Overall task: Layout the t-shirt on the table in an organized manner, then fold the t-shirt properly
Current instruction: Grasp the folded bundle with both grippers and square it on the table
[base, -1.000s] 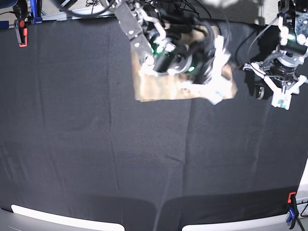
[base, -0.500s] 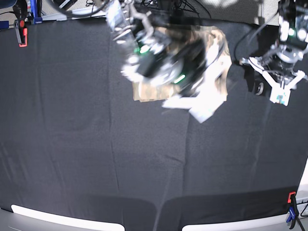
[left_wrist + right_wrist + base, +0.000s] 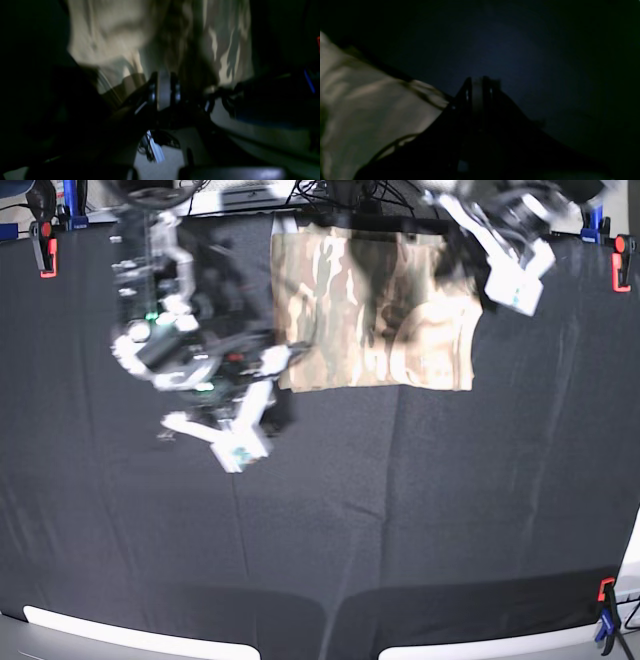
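Both grippers are closed on nothing: the t-shirt (image 3: pixel 375 310) is laid folded at the table's (image 3: pixel 400 520) far edge, right gripper (image 3: pixel 240 448) beside its near-left corner, left gripper (image 3: pixel 515 285) nearer, at its right side

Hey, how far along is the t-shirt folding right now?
The t-shirt already lies as a compact folded rectangle at the table's far edge. Nothing is in hand: the right gripper and left gripper are shut, clear of it. Little seems left.
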